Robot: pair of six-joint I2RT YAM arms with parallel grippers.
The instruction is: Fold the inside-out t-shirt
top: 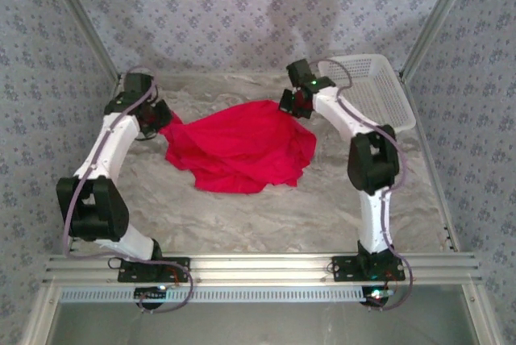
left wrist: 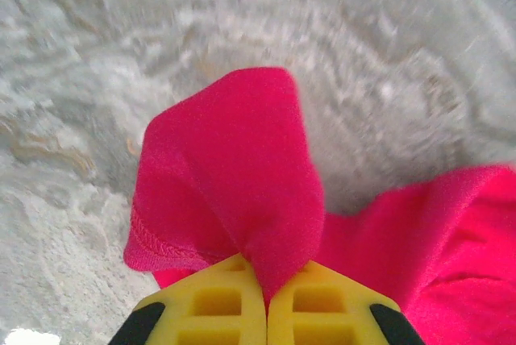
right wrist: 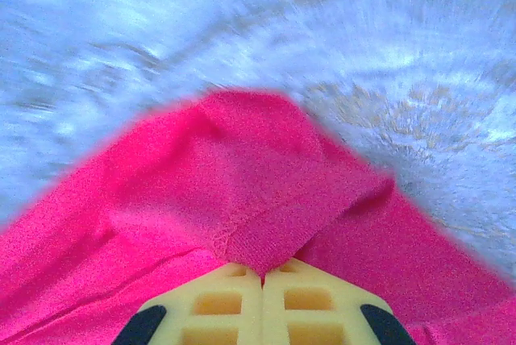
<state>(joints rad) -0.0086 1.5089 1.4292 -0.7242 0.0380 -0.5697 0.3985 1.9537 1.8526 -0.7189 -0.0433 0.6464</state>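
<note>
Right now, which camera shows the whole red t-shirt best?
The top external view. It shows the whole t-shirt held up at two points by the grippers. The left wrist view gives a close-up of one pinched fold in shut jaws; the right wrist view, another.

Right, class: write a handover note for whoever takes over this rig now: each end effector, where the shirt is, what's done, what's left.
Grips: left end effector shut on a shirt edge at its left side; right end effector shut on an edge at its far right.
Shirt: bunched, held up by both grippers, towards the far side; basket at far right.
Done: both grips taken.
Left: spread it flat, then fold.
</note>
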